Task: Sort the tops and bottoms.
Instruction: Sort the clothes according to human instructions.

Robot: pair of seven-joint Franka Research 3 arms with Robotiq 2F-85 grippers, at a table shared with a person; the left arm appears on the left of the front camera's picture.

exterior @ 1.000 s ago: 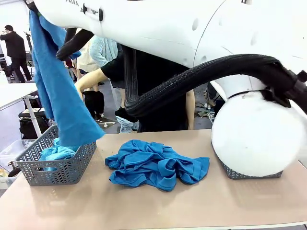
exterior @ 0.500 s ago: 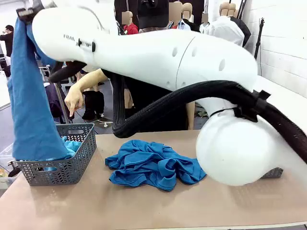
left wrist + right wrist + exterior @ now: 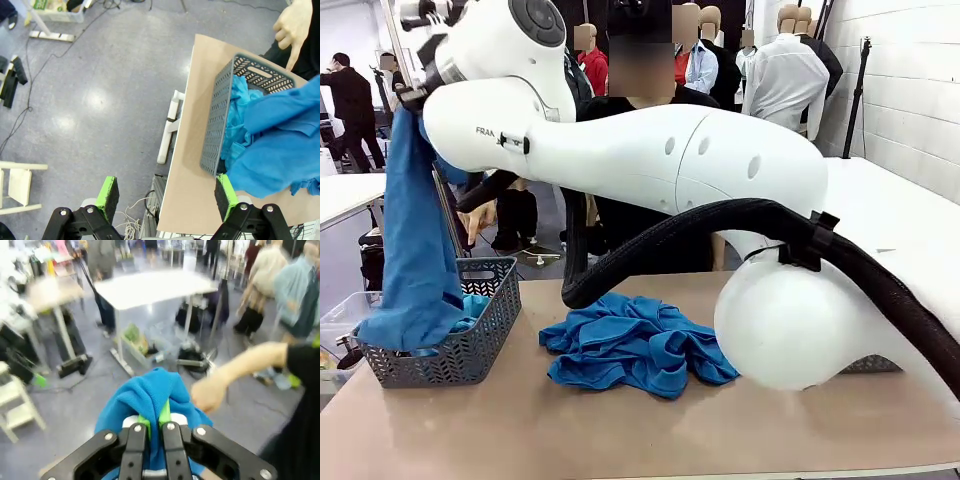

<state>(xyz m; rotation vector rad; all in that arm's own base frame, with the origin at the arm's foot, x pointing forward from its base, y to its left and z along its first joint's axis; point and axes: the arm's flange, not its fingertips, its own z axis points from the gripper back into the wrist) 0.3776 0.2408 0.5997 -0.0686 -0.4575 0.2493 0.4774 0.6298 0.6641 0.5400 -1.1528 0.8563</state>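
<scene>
My right gripper (image 3: 152,422) is shut on a bright blue top (image 3: 415,230), pinched between its green pads. It holds the top high at the far left, and the cloth hangs down with its lower end draped into the grey basket (image 3: 470,350). More blue cloth (image 3: 235,125) lies inside the basket (image 3: 215,125). A crumpled pile of blue garments (image 3: 640,345) lies mid-table; I cannot tell tops from bottoms in it. My left gripper (image 3: 166,194) stands open and empty, high over the floor beside the table's end.
The right arm's white links and black hose (image 3: 720,220) cross the whole front view. A second grey basket (image 3: 870,365) peeks out behind the arm at the right. The person's hand (image 3: 292,25) hovers near the left basket's far end.
The right arm has come down, lowering the hanging top at the left basket. The pile has not moved.
</scene>
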